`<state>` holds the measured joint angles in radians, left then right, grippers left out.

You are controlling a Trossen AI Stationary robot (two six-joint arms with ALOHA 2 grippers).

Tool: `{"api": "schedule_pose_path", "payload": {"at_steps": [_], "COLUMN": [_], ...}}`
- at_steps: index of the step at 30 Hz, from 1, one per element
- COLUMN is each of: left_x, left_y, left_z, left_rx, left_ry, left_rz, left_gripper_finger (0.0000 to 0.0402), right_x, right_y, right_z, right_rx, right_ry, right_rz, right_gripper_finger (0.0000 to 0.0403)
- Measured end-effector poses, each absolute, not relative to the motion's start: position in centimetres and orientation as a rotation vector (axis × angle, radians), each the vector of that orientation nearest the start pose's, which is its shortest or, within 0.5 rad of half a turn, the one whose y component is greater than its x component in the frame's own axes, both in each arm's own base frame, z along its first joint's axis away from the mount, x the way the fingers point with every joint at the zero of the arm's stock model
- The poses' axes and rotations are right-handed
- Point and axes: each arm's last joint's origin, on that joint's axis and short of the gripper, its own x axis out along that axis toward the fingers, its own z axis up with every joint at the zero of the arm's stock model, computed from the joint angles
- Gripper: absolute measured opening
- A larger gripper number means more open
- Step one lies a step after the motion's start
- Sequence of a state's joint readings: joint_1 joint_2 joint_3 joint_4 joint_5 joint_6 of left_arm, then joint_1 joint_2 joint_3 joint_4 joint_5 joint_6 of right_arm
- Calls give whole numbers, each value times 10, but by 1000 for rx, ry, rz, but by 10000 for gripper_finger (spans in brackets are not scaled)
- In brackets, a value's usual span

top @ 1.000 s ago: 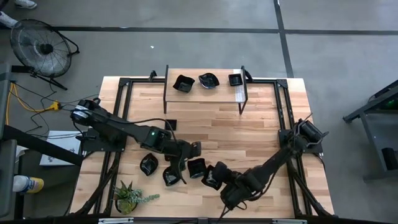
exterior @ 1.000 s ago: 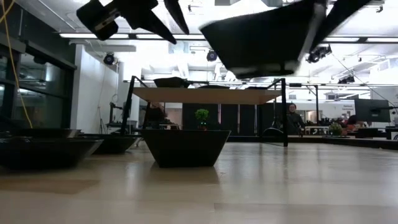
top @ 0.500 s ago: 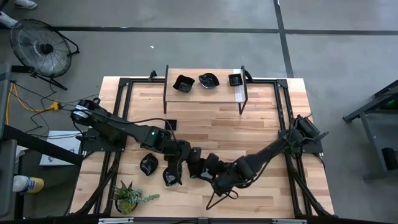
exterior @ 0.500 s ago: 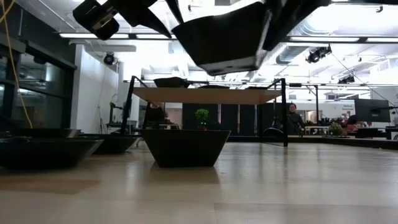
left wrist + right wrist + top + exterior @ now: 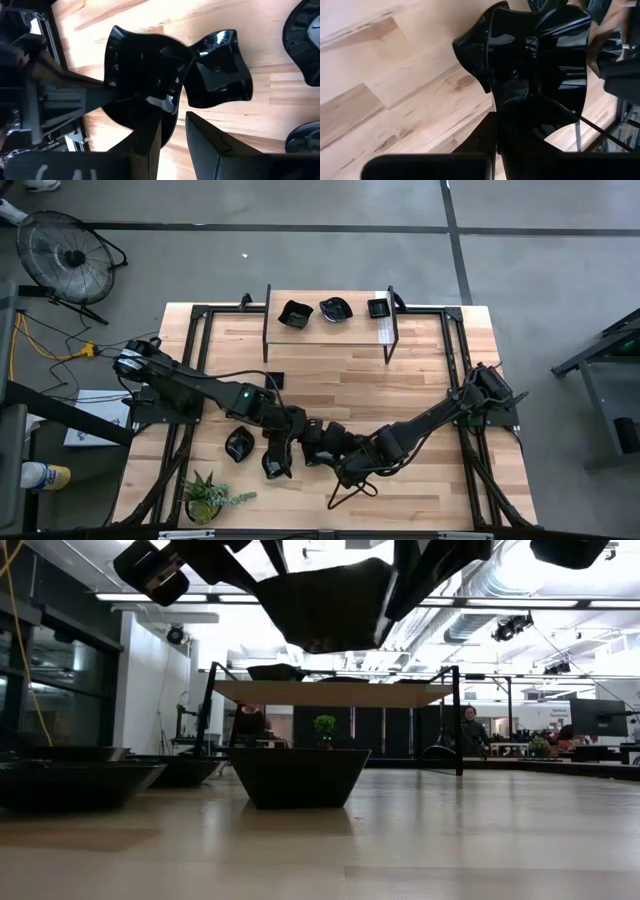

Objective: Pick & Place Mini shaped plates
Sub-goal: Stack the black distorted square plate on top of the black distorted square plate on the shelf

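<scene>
Transfer step in hand: one wavy-edged mini plate (image 5: 540, 65) clamped by its rim in the right claw (image 5: 520, 107) and carried clear of the worktop (image 5: 330, 380), as confirmed in the low view, where the dish (image 5: 325, 605) hangs well above the surface. Located over the near-centre of the worktop, just beside the left claw (image 5: 172, 127), whose fingers (image 5: 205, 145) stand apart with nothing between them, above the cluster of plates not yet moved.

Remaining stock noted on the worktop: a leaf-like dish (image 5: 238, 445) at the near left, a further dark dish (image 5: 275, 463) beside it, a rounded-square plate (image 5: 220, 70) directly beneath the left claw, and a square dish (image 5: 298, 776) standing flat in the low view. Three plates (image 5: 330, 310) already seated on the raised shelf (image 5: 300, 332) at the far edge.

Judged about midway through the task. Next move judged to call for either a hand-over to the left claw, requiring rim alignment between its open fingers, or a long carry to the shelf. Risk: glossy rim slipping in a narrow edge grip; collision between the two closely placed arms. Potted plant (image 5: 208, 495) at the near-left corner, uninvolved.
</scene>
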<state>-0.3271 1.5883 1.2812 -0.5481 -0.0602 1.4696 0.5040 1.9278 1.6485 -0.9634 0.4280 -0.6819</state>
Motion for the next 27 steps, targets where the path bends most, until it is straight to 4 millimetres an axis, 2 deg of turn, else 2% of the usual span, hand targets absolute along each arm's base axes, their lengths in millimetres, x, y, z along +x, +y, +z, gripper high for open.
{"api": "schedule_pose_path", "payload": {"at_steps": [13, 27], "left_x": [328, 329], "left_y": [-109, -109], "left_z": [265, 267], "left_rx": [1567, 1569], "left_ry": [551, 544], "left_rz": [-855, -841], "left_gripper_finger": [85, 85], "right_x": [352, 352], "right_y": [181, 182], "right_z": [258, 263], "right_rx": [-1147, -1136], "right_ry": [1024, 995], "right_rz": [467, 454], "right_gripper_finger": [3, 6]}}
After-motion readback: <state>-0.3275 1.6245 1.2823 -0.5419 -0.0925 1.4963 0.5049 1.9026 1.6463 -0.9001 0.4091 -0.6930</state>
